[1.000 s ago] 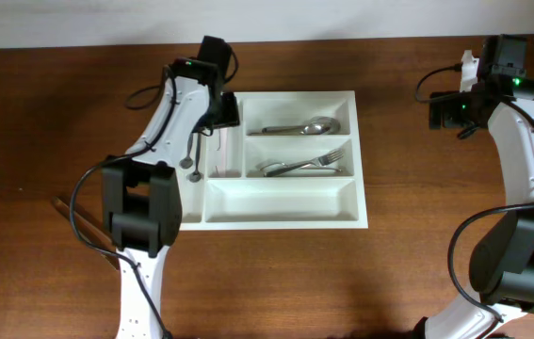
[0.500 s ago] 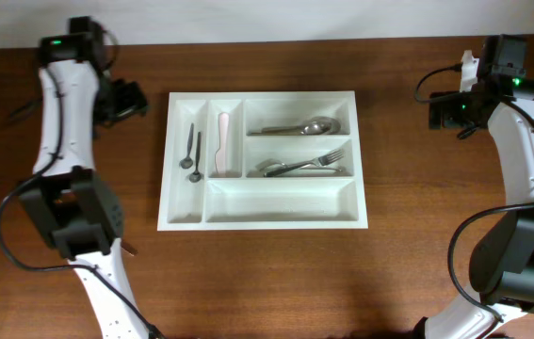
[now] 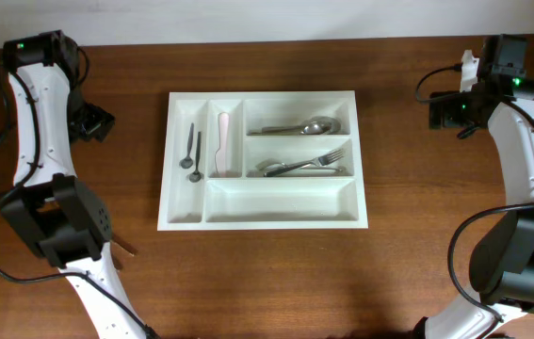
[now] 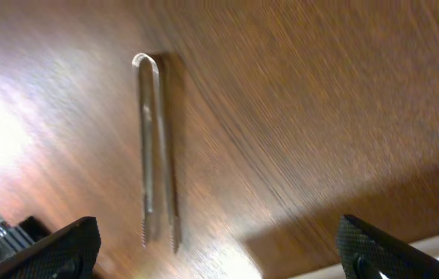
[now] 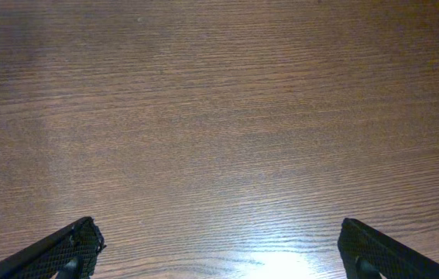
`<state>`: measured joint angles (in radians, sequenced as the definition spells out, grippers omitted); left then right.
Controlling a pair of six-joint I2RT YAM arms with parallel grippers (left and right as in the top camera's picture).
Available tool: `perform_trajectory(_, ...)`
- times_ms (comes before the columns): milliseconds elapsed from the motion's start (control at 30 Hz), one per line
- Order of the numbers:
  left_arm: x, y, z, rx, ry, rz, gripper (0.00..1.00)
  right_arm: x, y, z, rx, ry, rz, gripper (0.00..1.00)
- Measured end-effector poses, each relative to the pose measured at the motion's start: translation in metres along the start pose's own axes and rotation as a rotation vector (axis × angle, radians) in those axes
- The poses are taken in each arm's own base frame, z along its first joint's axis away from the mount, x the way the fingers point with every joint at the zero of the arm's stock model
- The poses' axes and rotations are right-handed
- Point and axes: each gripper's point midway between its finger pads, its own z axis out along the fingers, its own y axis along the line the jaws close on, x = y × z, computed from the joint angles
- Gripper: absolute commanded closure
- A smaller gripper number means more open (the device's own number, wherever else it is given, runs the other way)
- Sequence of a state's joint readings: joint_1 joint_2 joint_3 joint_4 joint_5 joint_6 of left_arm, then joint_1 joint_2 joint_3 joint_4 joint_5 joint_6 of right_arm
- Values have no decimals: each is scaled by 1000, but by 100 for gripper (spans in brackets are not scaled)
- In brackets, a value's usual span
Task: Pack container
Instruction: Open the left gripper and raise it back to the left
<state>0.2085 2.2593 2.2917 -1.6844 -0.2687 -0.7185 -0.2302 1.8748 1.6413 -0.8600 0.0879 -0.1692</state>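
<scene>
The left claw (image 4: 216, 236) has swung away from the tray (image 3: 263, 224) to the far left of the surface (image 3: 267, 278), where it hangs wide open and empty, metal tongs (image 4: 148, 155) lying in its wrist view. The right claw (image 5: 216, 236), equally wide and empty, hovers far right; the white tray lies mid-surface holding spoons (image 3: 309, 125), forks (image 3: 309, 164) and a knife (image 3: 222, 143)

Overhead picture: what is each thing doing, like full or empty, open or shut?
Container: partly filled, long bottom compartment empty.
Spoons: lying in top right compartment.
Forks: lying in middle right compartment.
Small spoons: in left narrow compartment.
Pink knife: in second narrow compartment.
Tongs: lying on table, not packed.
Left gripper: open, empty.
Right gripper: open, empty.
</scene>
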Motion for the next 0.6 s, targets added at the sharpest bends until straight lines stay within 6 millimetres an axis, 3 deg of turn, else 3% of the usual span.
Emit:
perform_trajectory(167, -6, 22, -39, 26, -112, -45, 1, 0, 0, 0, 0, 0, 0, 1)
perform_trajectory(300, 1, 58, -110, 141, -265, -109, 1, 0, 0, 0, 0, 0, 0, 1)
perform_trajectory(367, 8, 88, -148, 179, -375, -150, 1, 0, 0, 0, 0, 0, 0, 1)
perform_trajectory(433, 10, 111, -169, 175, -454, -184, 1, 0, 0, 0, 0, 0, 0, 1)
perform_trajectory(500, 8, 127, -178, 148, -511, -228, 1, 0, 0, 0, 0, 0, -1, 1)
perform_trajectory(600, -8, 118, -154, 83, -531, -258, 1, 0, 0, 0, 0, 0, 0, 1)
